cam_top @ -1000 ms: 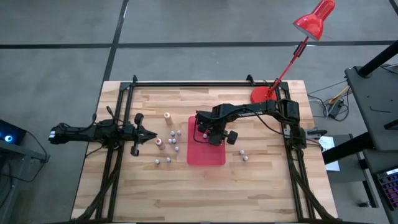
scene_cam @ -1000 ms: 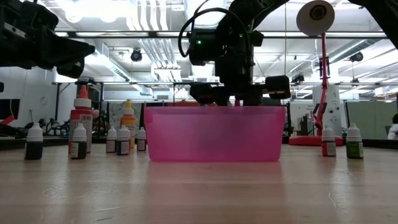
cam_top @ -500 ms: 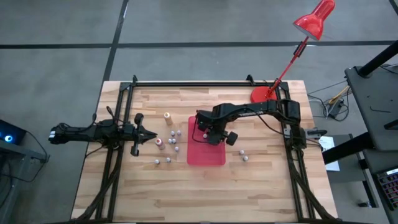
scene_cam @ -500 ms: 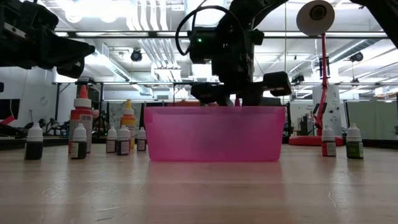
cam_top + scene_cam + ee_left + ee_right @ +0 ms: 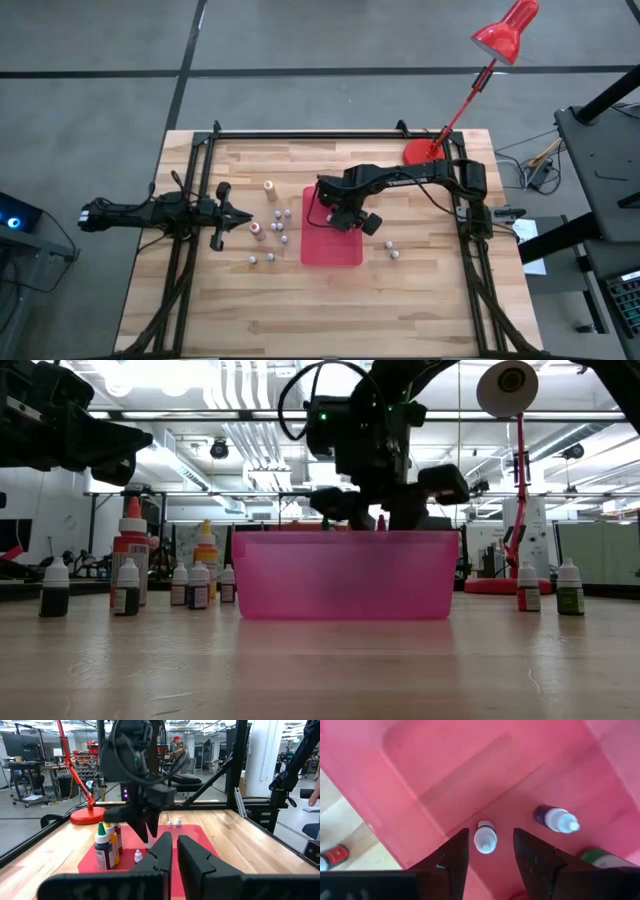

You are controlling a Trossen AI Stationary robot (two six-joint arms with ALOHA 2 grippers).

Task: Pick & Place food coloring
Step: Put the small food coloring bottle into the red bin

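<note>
Two arms work at a pale wooden table (image 5: 420, 290) with a black frame on a grey floor; across the table the low view looks into a big bright workshop with ceiling lights. One red lamp (image 5: 505, 30) stands on its round base at the table's far right corner. One red tray (image 5: 340, 250) lies mid-table. The right gripper (image 5: 490, 851) hangs over the tray's far end, fingers apart, holding nothing; one white-capped bottle (image 5: 485, 837) stands upright on the tray floor between them, with two more bottles (image 5: 556, 819) close by. Some eight or nine bottles (image 5: 271, 236) stand left of the tray, two (image 5: 392, 249) to its right. The left gripper (image 5: 246, 215) waits, closed and empty, above the table's left side.
</note>
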